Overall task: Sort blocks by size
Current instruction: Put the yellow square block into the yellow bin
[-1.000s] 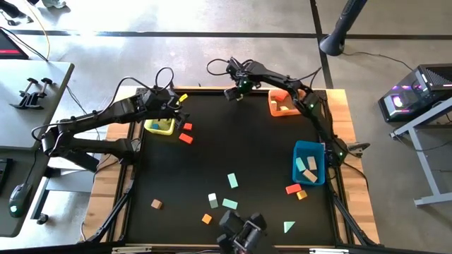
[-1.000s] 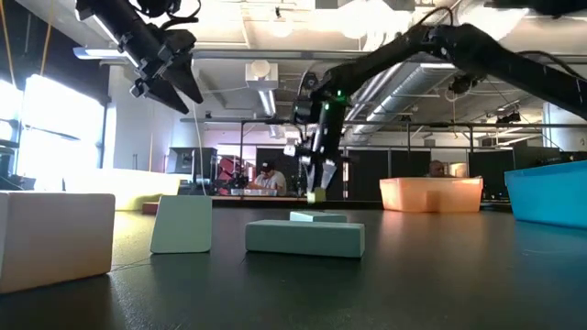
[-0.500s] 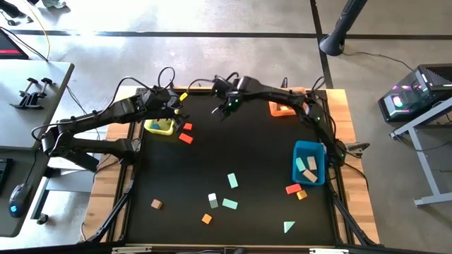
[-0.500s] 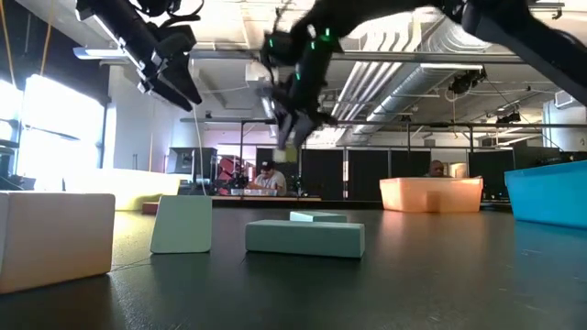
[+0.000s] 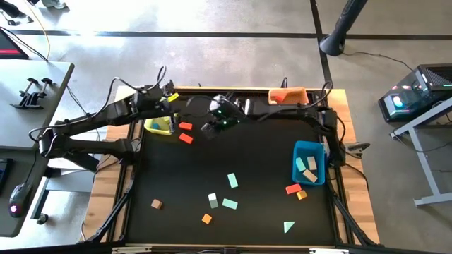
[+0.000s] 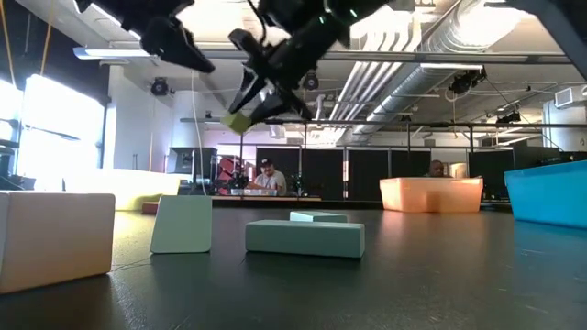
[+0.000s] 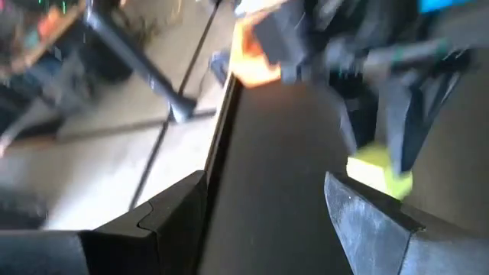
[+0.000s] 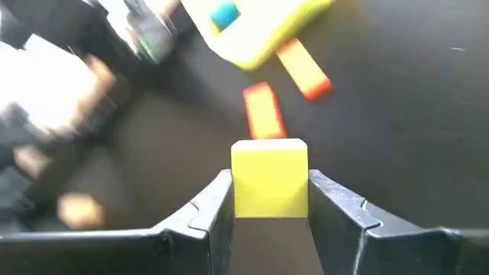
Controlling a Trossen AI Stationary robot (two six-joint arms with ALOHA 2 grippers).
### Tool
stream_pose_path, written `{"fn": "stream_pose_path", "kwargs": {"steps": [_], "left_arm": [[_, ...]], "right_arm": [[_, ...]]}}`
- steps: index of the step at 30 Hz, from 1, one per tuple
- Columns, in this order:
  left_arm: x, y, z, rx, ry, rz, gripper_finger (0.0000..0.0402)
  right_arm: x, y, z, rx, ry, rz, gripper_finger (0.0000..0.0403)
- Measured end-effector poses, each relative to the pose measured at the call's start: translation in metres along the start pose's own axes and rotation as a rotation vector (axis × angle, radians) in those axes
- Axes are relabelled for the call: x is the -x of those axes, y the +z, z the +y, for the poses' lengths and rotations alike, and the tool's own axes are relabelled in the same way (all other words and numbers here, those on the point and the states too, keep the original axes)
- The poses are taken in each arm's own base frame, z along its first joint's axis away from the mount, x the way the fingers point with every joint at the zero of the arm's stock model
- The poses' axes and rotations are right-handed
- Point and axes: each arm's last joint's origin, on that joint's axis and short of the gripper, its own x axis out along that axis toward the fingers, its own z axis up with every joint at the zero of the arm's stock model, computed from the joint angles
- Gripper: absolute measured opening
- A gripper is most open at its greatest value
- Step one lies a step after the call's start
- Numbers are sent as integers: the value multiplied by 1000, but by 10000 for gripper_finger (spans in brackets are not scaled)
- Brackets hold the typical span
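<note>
My right gripper hangs over the table's far left part, shut on a yellow cube, which also shows in the low view. Just beyond it stand the yellow bin with a blue block inside and two red-orange bars lying flat on the mat. My left gripper hovers open above the yellow bin's far side, with nothing between its fingers. Other blocks lie scattered on the near half of the mat. My right gripper pinches the yellow cube by two opposite side faces, one finger on each. The fingers slant downward from the table's right side. The cube is lifted clear of the mat, high above it in the low view.
An orange bin stands at the far edge and a blue bin with tan and mint blocks at the right edge. Red and orange blocks lie beside the blue bin. The middle of the black mat is bare.
My right gripper has swung from beside the orange bin toward the table's left, to near the yellow bin, rising as it went and keeping the yellow cube in its fingers. My left gripper has rolled about its own axis and risen a little.
</note>
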Motion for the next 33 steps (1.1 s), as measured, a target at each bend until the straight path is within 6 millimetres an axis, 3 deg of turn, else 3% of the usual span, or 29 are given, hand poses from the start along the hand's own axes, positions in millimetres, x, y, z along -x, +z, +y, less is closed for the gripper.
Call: {"fn": "stream_pose_path", "kwargs": {"steps": [7,10,16,21,33], "left_arm": [[5,9,-2,-81,-139,-178,255],[-1,10,-3,-104,-185,-205,261],[-18,9,-4,-101,-164,-161,264],[-26,9,-4,-1,-113,-115,264],[-25,11,-3,125,-38,-103,264]], "right_arm": [[2,-5,-13,-294,439,-486,133],[2,-11,-17,-370,531,-586,133],[3,-12,-16,-395,601,-567,133],[8,-10,-8,-352,708,-503,134],[12,-5,-11,-305,761,-501,134]]}}
